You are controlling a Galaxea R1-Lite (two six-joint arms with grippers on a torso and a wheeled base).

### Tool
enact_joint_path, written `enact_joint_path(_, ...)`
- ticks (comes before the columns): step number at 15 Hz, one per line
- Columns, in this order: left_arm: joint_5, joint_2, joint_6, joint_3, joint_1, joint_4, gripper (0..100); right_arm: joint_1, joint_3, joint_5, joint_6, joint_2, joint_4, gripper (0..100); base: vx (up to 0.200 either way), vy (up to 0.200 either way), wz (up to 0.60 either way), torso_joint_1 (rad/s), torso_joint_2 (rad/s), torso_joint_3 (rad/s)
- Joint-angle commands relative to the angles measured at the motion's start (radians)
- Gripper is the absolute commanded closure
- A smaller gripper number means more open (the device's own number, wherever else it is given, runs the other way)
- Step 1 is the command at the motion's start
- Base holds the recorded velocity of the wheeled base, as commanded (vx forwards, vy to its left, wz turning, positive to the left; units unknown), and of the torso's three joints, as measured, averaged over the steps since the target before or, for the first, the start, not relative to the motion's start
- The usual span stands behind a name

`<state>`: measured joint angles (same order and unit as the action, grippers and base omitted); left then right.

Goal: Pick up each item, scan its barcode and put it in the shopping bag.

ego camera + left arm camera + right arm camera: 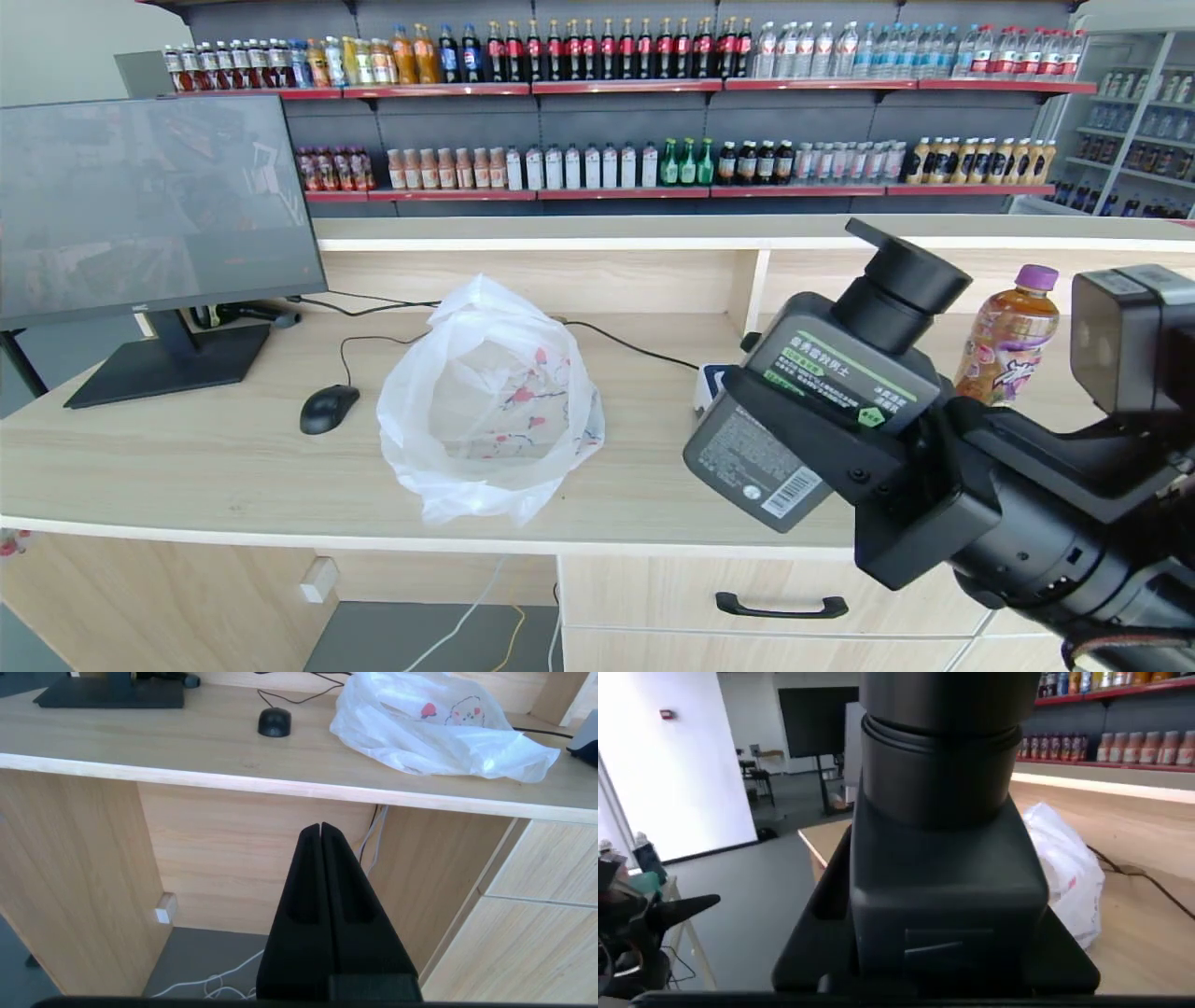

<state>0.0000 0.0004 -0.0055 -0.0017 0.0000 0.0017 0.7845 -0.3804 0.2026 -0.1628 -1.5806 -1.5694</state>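
Grips dark bottle (845, 369) in right end effector (840, 448) above table (187, 448), right of shopping bag (490, 401).
Shows barcode low on bottle's tilted side; holds left end effector (320, 835) closed and empty below table edge.

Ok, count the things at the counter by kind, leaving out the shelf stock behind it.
Bottles: 2 (grey bottle, orange drink bottle)
Shopping bag: 1
Mouse: 1
Monitor: 1
White and blue device, mostly hidden: 1
Total: 6
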Motion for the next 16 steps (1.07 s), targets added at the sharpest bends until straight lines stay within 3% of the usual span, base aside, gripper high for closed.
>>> enact_joint_path(1, 0.000, 0.000, -0.001, 0.000, 0.000, 0.000, 100, -0.027, 0.106, -0.104, 0.101, -0.018, -0.001, 100, 0.000, 0.000, 0.00, 0.000, 0.00, 0.000)
enact_joint_path(2, 0.000, 0.000, -0.001, 0.000, 0.000, 0.000, 100, -0.059, 0.141, -0.178, 0.172, -0.024, -0.001, 100, 0.000, 0.000, 0.00, 0.000, 0.00, 0.000)
enact_joint_path(4, 0.000, 0.000, -0.001, 0.000, 0.000, 0.000, 100, -0.082, 0.135, -0.184, 0.325, -0.076, -0.001, 100, 0.000, 0.000, 0.00, 0.000, 0.00, 0.000)
enact_joint_path(7, 0.000, 0.000, -0.001, 0.000, 0.000, 0.000, 100, -0.255, 0.143, -0.184, 0.365, -0.087, -0.001, 100, 0.000, 0.000, 0.00, 0.000, 0.00, 0.000)
enact_joint_path(9, 0.000, 0.000, 0.001, 0.000, 0.000, 0.000, 100, -0.283, 0.132, -0.186, 0.359, -0.099, -0.001, 100, 0.000, 0.000, 0.00, 0.000, 0.00, 0.000)
enact_joint_path(11, -0.005, 0.000, 0.044, 0.000, -0.002, 0.001, 100, -0.330, 0.141, -0.183, 0.356, -0.105, -0.001, 100, 0.000, 0.000, 0.00, 0.000, 0.00, 0.000)
enact_joint_path(14, -0.003, 0.000, 0.024, 0.000, -0.002, 0.001, 100, -0.343, 0.069, -0.186, 0.315, -0.147, -0.001, 100, 0.000, 0.000, 0.00, 0.000, 0.00, 0.000)
enact_joint_path(16, -0.002, 0.000, 0.001, 0.000, 0.000, 0.001, 100, -0.346, 0.031, -0.195, 0.308, -0.144, -0.001, 100, -0.200, 0.000, 0.00, 0.000, 0.00, 0.002)
